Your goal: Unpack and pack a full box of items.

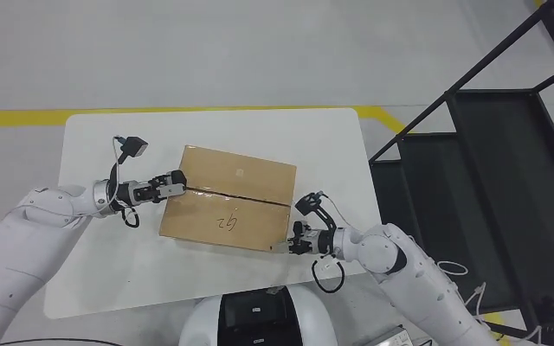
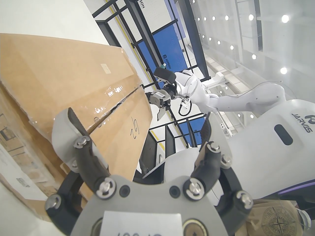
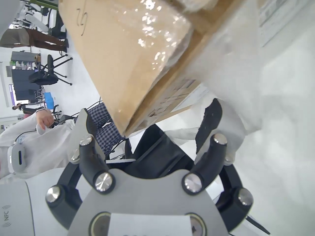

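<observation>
I see the box [image 1: 242,173] closed, mid-table [image 1: 329,147], its 2 flaps down, the tape slit along the seam [image 1: 234,197]. My left gripper [image 1: 177,184] sits at the seam's end, jaws apart. My right gripper [image 1: 293,241] is at the near corner, also spread and empty. I judge unpacking is at its start. Next, the flaps must lift.

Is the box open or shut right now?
Shut: the box has both flaps lying flat, meeting at the centre seam, slit glossy tape along it.
</observation>
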{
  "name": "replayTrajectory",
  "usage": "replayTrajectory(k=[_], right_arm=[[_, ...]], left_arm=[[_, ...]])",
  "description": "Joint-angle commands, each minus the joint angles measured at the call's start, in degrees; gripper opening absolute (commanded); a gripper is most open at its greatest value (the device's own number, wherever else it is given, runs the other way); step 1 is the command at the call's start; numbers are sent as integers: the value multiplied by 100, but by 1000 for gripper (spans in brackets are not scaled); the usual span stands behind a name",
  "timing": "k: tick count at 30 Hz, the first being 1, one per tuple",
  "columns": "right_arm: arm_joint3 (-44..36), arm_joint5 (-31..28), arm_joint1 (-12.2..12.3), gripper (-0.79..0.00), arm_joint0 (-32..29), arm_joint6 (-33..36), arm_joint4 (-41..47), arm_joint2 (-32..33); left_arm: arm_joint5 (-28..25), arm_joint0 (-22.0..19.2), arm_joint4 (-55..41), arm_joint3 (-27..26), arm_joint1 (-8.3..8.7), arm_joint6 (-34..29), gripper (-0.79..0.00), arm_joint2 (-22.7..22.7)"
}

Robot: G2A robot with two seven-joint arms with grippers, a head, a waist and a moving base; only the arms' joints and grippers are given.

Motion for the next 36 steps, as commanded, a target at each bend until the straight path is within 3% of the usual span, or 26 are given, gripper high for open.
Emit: replayTrajectory(k=[1,13,29,36], right_arm=[[100,8,-13,0,35,-168,131,18],[342,-193,-38,0,-42,-1304,253,284],[-42,-441,22,0,-926,-2948,-253,1113],[209,-1013,-10,0,-945,-3149,115,1110]], left_arm=[[0,0,0,0,0,0,0,0],[0,0,0,0,0,0,0,0],[0,0,0,0,0,0,0,0],[0,0,0,0,0,0,0,0]])
